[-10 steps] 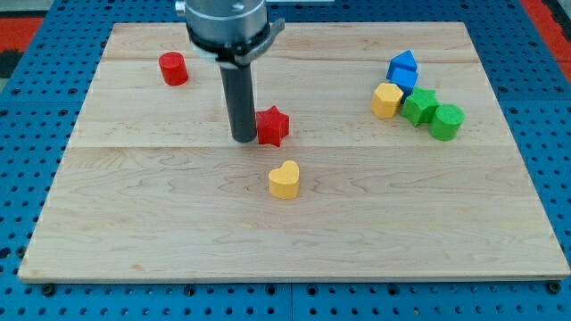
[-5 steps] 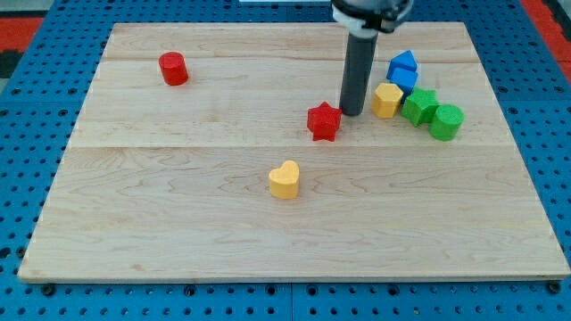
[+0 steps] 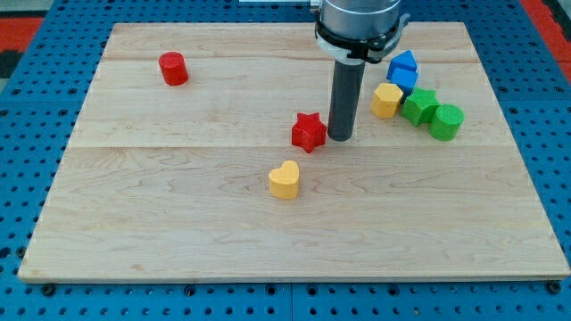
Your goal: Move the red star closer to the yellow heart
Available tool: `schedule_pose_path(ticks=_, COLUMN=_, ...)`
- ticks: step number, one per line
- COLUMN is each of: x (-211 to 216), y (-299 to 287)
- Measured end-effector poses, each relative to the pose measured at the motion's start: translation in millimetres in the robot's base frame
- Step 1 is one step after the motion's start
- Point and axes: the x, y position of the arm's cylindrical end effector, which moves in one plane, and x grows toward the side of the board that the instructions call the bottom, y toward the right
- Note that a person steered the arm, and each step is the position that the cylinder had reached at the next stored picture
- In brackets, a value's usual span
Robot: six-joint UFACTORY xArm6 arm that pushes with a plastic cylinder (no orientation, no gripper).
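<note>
A: Star first, where is it?

B: Red star (image 3: 309, 132) sits near the middle of the wooden board (image 3: 178, 223), a little toward the far side. The yellow heart (image 3: 285, 179) lies nearer to us and slightly left of it, close by but not touching.

A: And the rod?

B: My tip (image 3: 340, 138) stands just to the right of the red star, right beside it; whether they touch I cannot tell. There is no claw on this arm, only the dark rod, so there is nothing to be released or clenched.

A: What else is out there?

B: Far left, a red cylinder (image 3: 173, 69), well apart from everything. On the right, a huddle: a blue block (image 3: 403, 69) at the far end, a yellow block (image 3: 386, 100) beside it, then a green star-like block (image 3: 419, 105) and a green cylinder (image 3: 446, 121), packed close together.
</note>
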Motion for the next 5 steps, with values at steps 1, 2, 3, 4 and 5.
schedule_pose_path(ticks=1, x=-36, y=0)
schedule_pose_path(ticks=2, x=-41, y=-20)
schedule_pose_path(ticks=3, x=-6, y=-46)
schedule_pose_path(ticks=4, x=15, y=-60)
schedule_pose_path(ticks=5, x=39, y=-60)
